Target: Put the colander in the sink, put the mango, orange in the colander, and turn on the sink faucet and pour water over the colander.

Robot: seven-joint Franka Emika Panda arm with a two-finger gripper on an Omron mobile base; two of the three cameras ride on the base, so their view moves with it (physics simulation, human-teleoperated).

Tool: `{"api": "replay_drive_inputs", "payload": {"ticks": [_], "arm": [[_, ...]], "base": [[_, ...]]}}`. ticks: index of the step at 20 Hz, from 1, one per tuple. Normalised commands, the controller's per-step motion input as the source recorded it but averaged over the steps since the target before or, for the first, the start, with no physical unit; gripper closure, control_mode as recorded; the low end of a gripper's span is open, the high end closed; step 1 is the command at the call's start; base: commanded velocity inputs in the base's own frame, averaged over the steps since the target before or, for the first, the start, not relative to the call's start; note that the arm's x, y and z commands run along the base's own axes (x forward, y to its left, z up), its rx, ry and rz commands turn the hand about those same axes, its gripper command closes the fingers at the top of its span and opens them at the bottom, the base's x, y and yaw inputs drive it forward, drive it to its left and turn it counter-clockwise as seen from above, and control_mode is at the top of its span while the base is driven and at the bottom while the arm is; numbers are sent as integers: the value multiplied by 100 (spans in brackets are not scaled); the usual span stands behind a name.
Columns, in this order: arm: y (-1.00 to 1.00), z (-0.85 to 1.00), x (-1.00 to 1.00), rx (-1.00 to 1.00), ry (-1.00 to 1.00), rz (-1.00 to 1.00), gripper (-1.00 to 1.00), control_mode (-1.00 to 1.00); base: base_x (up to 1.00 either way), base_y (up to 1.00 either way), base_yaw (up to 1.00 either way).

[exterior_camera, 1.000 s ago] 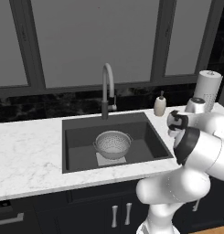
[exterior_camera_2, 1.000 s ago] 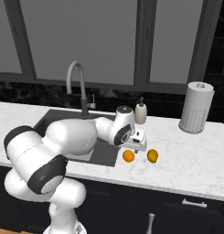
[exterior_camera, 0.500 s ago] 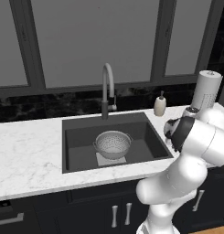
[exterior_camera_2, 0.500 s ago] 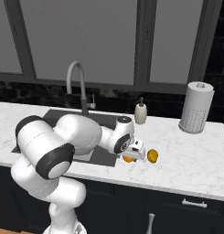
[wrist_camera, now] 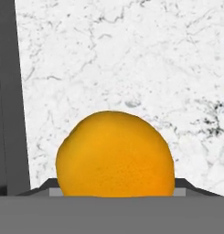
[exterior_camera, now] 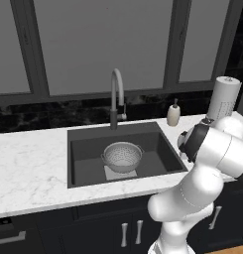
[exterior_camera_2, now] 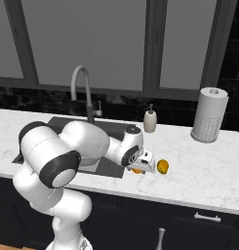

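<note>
The colander (exterior_camera: 122,155) stands upright on the bottom of the sink (exterior_camera: 157,149), under the sink faucet (exterior_camera: 116,96). On the marble counter right of the basin lies the orange (exterior_camera_2: 136,170), with the mango (exterior_camera_2: 162,166) just to its right. My gripper (exterior_camera_2: 139,168) is down over the orange, pointing at the counter. In the hand view the orange (wrist_camera: 114,153) sits between the two dark fingertips (wrist_camera: 45,186), which touch its left and right sides; the gripper (wrist_camera: 114,187) is shut on it. The orange still rests on the counter.
A beige soap dispenser (exterior_camera_2: 150,120) stands behind the fruit near the sink's back right corner. A tall paper towel roll (exterior_camera_2: 209,114) stands at the counter's far right. The sink's dark edge (wrist_camera: 10,91) runs along the left of the hand view.
The hand has dropped from above the fruit down onto the orange. Its jaws have narrowed around it. The colander and mango have not moved.
</note>
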Motion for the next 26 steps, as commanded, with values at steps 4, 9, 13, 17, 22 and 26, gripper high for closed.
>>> {"api": "replay_drive_inputs", "payload": {"ticks": [4,9,13,17,22,26], "arm": [[0,0,0,0,-3,0,100,-100],[13,51,-39,0,-18,2,100,-100],[76,66,-28,1,-21,15,100,-100],[71,29,4,3,-15,22,100,-100],[47,14,29,3,-7,31,100,-100],[25,10,62,4,0,32,100,-100]], "base": [[0,0,0],[0,0,0],[0,0,0],[0,0,0],[0,0,0],[0,0,0]]}}
